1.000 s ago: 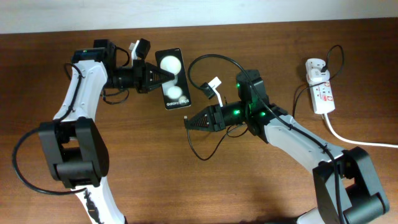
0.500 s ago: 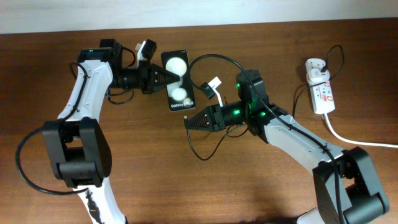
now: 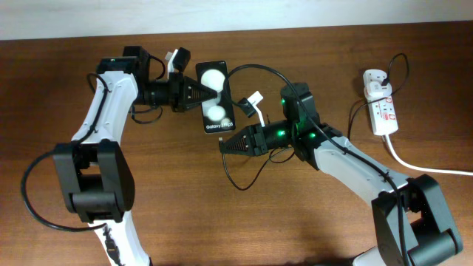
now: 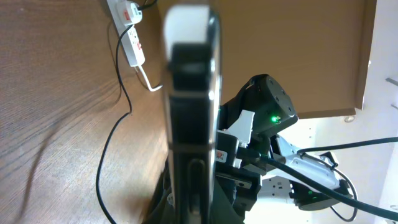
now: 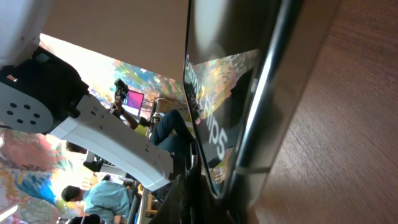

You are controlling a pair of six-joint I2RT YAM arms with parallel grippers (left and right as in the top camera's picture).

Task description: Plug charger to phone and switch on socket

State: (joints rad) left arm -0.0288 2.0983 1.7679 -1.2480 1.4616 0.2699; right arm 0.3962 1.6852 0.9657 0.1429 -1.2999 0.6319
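My left gripper point(image 3: 194, 93) is shut on the left long edge of the black phone point(image 3: 216, 103) and holds it tilted above the table, lettered end toward the right arm. In the left wrist view the phone point(image 4: 189, 93) shows edge-on between the jaws. My right gripper point(image 3: 224, 145) is shut on the plug tip of the black charger cable point(image 3: 235, 181), just below the phone's lower end. The right wrist view shows the glossy phone point(image 5: 261, 81) right in front of the jaws point(image 5: 202, 199). The white socket strip point(image 3: 384, 114) lies at the far right.
A white adapter point(image 3: 375, 77) sits in the strip's top end, and a thick white cord point(image 3: 414, 166) runs off right. Black cable loops lie around the right arm point(image 3: 255, 70). The strip also shows in the left wrist view point(image 4: 132, 37). The table is brown wood.
My left gripper has carried the phone to the right and down, so its lower end now sits close to the right gripper's tip. The right arm has stayed put.
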